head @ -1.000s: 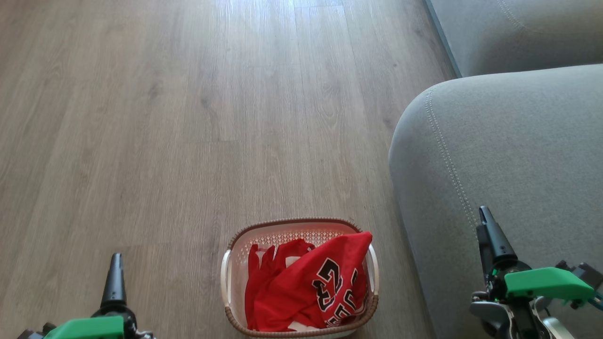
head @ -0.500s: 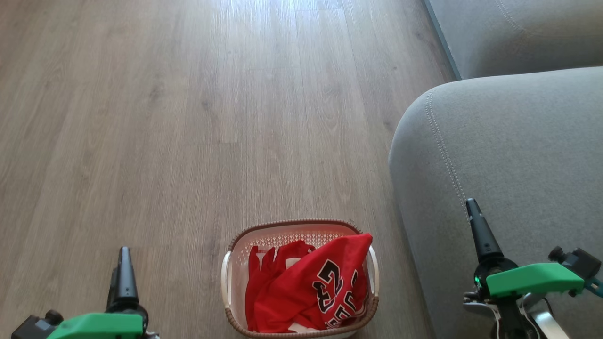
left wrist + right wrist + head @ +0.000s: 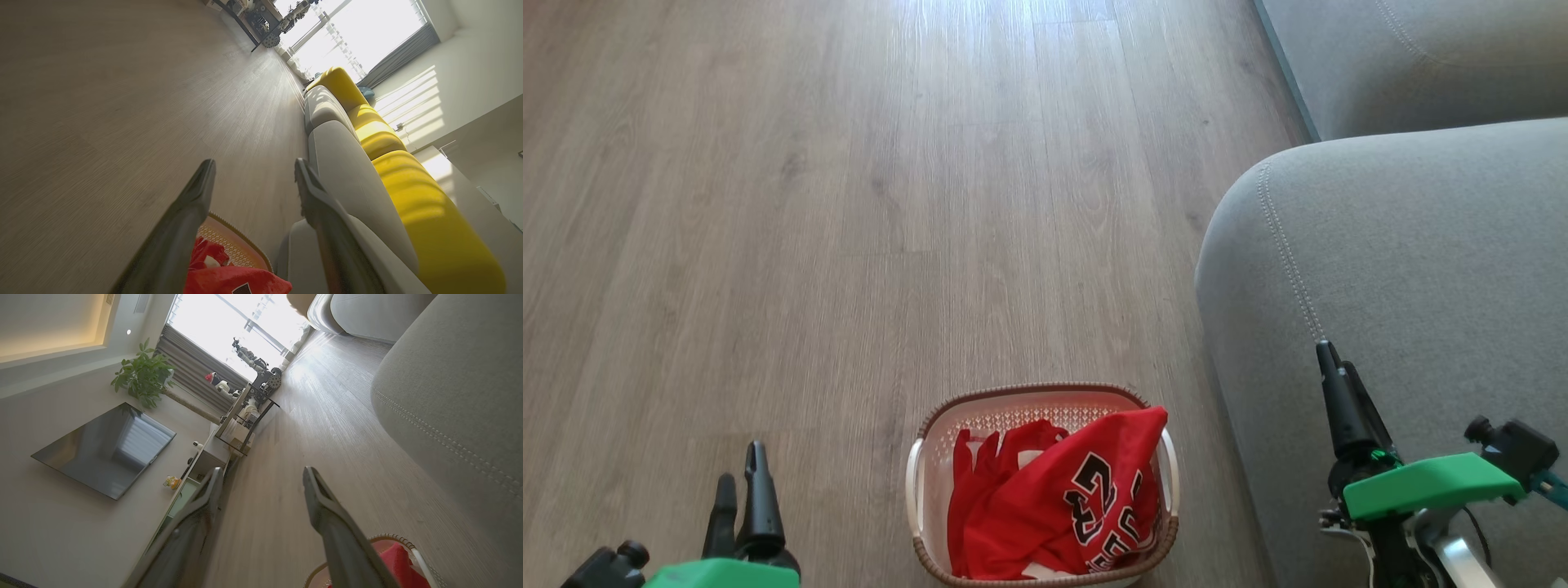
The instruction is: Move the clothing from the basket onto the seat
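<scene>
The cream basket [image 3: 1029,390] with a brown rim stands on the floor at the bottom centre of the head view. In it lies the crumpled red clothing [image 3: 1045,506], the top piece showing black-and-white numerals. The grey seat [image 3: 1421,261] rises just right of the basket. My left gripper [image 3: 742,467] hangs open and empty to the basket's left. My right gripper [image 3: 1335,359] hovers open and empty over the seat's front edge. The left wrist view shows the left gripper [image 3: 253,167] with the clothing [image 3: 229,277] and basket [image 3: 241,237] low between its fingers. In the right wrist view, the basket peeks in at the bottom edge by the right finger.
Wooden floor [image 3: 849,204] stretches ahead and to the left. Another grey sofa cushion [image 3: 1405,57] lies at the top right. Yellow back cushions [image 3: 429,196] line the sofa. A wall screen [image 3: 104,449], a plant [image 3: 143,375] and a low cabinet [image 3: 204,457] stand across the room.
My left gripper has turned, so both fingers now show. My right gripper has drifted left and a little up along the seat's edge. Basket and clothing stay put.
</scene>
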Tool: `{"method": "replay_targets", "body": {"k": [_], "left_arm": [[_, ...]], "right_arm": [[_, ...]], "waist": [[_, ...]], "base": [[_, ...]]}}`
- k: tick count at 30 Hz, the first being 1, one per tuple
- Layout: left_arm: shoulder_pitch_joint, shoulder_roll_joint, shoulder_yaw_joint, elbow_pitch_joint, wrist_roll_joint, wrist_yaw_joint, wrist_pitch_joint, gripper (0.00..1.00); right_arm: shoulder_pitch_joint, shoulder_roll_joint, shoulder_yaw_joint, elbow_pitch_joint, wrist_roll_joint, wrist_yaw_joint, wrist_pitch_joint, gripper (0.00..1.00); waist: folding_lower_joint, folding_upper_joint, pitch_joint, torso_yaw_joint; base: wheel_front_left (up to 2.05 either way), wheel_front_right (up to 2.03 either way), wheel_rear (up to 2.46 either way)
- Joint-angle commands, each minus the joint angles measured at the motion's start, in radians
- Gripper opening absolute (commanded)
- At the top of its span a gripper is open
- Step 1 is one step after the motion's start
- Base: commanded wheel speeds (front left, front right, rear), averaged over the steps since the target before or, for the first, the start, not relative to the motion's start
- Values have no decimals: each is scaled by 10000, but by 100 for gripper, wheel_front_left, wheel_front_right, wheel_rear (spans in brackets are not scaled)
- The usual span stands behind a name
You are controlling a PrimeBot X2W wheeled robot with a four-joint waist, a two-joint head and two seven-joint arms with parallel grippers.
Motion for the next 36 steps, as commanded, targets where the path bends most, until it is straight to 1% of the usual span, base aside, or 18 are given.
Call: {"method": "replay_targets", "body": {"k": [1,13,15,36], "left_arm": [[-99,122,96,-363,427,35,-148,100],[130,135,62,-322,2021,144,-504,100],[148,136,57,-315,2155,153,-534,100],[500,159,-84,-12,4788,251,-1154,100]], "right_arm": [[-151,-24,-63,-331,-488,1,-114,100],[-88,252,-263,-70,-2431,1,-142,100],[-85,275,-283,-44,-2579,1,-145,100],[58,756,-663,190,-5744,1,-195,100]], "waist": [[0,0,-5,-1],[0,0,-49,-9],[0,0,-53,-9],[0,0,-200,25]], "base": [[0,0,0],[0,0,0],[0,0,0],[0,0,0]]}}
